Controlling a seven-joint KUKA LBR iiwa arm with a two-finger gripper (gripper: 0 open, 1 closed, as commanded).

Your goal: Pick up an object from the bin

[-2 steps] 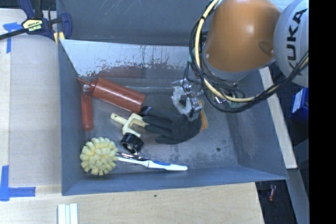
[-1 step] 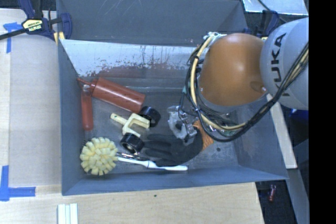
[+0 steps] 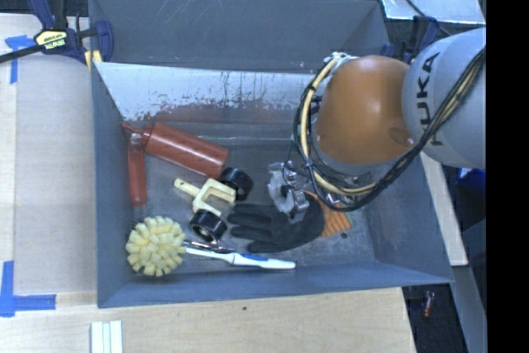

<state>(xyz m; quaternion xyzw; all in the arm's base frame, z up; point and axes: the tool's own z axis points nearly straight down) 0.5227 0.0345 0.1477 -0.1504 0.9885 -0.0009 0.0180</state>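
Note:
My gripper (image 3: pixel 289 193) reaches down from under the orange wrist cover at the bin's middle right, its metal fingers low over the floor. Right beneath and to its left lies a black rubbery thing (image 3: pixel 269 229) with finger-like lobes. An orange patch of some thing (image 3: pixel 335 221) peeks out just right of the gripper, mostly hidden by the arm. A cream-yellow plastic piece with black wheels (image 3: pixel 213 196) lies a little further left. I see nothing between the fingers.
A red-brown cylinder with a handle (image 3: pixel 178 147) lies at the back left. A pale yellow bumpy brush head sits in the front left corner, and its white and blue handle (image 3: pixel 244 259) lies along the front wall.

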